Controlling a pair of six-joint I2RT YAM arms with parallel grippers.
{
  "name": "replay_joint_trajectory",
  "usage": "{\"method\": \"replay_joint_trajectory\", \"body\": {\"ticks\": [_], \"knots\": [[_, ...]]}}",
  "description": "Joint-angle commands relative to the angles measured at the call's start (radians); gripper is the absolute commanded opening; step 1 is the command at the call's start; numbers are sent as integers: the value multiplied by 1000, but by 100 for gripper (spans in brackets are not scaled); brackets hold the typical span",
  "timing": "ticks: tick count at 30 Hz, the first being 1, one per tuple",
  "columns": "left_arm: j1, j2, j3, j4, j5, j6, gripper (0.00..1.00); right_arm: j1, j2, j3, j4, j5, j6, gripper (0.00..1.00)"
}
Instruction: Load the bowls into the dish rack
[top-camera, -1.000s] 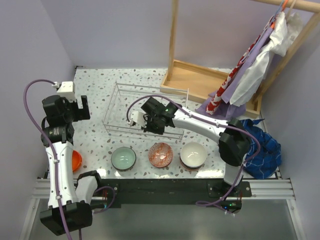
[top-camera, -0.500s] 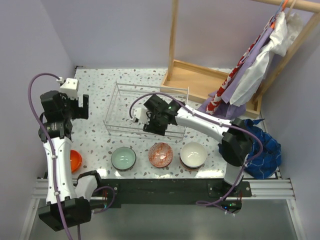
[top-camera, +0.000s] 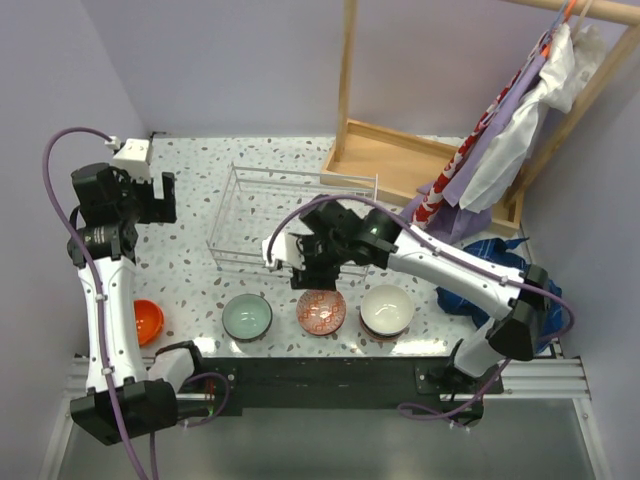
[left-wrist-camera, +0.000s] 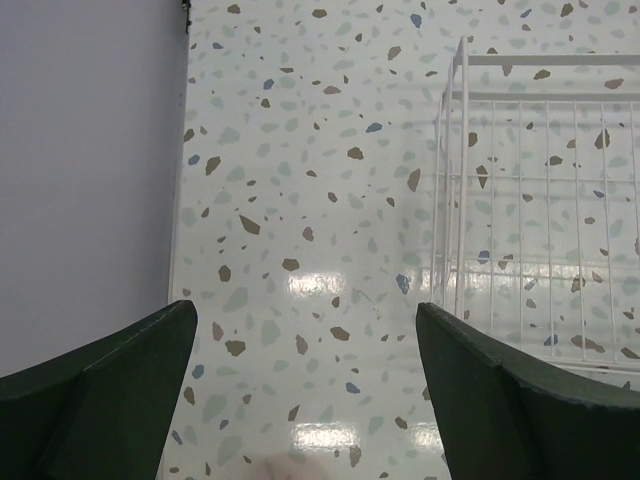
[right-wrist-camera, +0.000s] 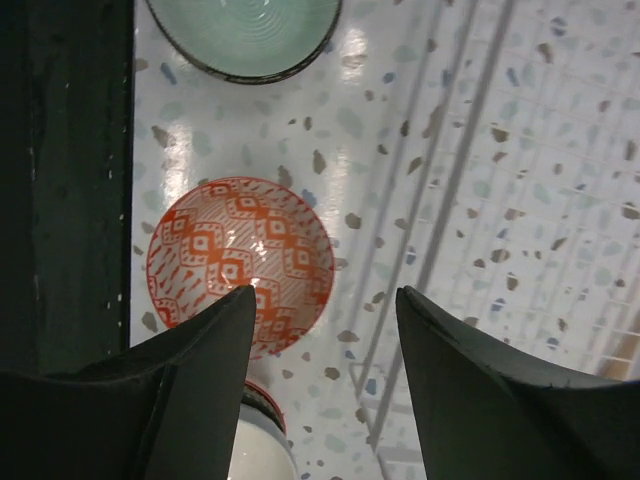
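Observation:
The wire dish rack (top-camera: 290, 215) stands mid-table; its left wall (left-wrist-camera: 540, 220) shows in the left wrist view. Along the near edge sit a pale green bowl (top-camera: 247, 317), a red-patterned bowl (top-camera: 321, 310) and a white bowl (top-camera: 387, 310). An orange bowl (top-camera: 147, 320) lies far left, partly behind the left arm. My right gripper (top-camera: 308, 270) hovers open just behind the red-patterned bowl (right-wrist-camera: 240, 260), between it and the rack's front wires (right-wrist-camera: 450, 190), holding nothing. My left gripper (top-camera: 158, 196) is open and held high over bare table left of the rack.
A wooden tray-like frame (top-camera: 400, 160) with upright posts stands at the back right, with hanging cloths (top-camera: 500, 150) draped into it. A blue cloth (top-camera: 520, 285) lies at the right edge. A wall (left-wrist-camera: 80, 180) runs along the left, a black rail (top-camera: 330, 375) along the near edge.
My right gripper has gone from shut to open and has drawn back from over the rack's front toward the red-patterned bowl. The left arm has shifted slightly left and back.

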Motion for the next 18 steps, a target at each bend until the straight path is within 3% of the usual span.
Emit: {"method": "replay_joint_trajectory", "body": {"ticks": [1, 7, 18], "knots": [[7, -31, 1, -11, 6, -33, 96, 65, 44, -84, -29, 18, -10, 61], [7, -70, -30, -11, -34, -49, 96, 171, 131, -77, 75, 2, -24, 60], [32, -5, 59, 7, 33, -105, 95, 289, 311, 61, 213, -62, 45, 57]]}}
